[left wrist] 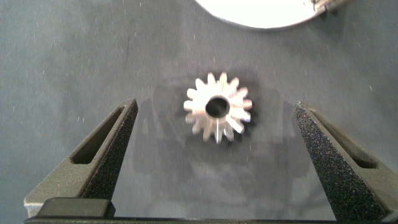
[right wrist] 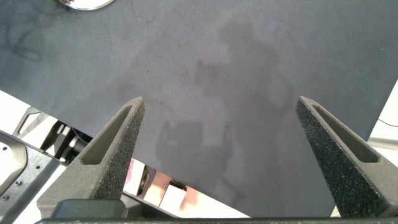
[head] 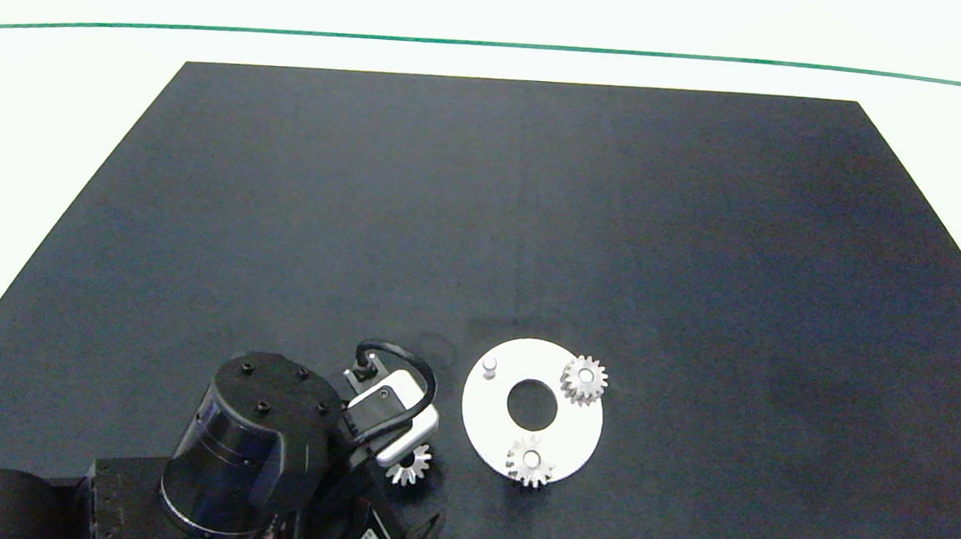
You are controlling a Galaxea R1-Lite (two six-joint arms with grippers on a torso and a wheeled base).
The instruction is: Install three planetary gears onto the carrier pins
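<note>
Mat [head: 282, 205]: dark, fills most of head frame.
Disc [head: 487, 414]: lower centre; 2 gears [head: 583, 380] on pins, 1 pin [head: 489, 366] bare at upper left.
L gripper [left wrist: 214, 155]: I see fingers apart, straddling 3rd gear [left wrist: 217, 107], lower left of disc.
R gripper [right wrist: 217, 155]: fingers apart, idle, off head frame.
Progress: I judge 2 of 3 done.

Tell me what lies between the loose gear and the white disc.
Only bare black mat. In the head view the loose gear, under the open left gripper, lies apart from the white disc; the left wrist view shows the same empty strip.
</note>
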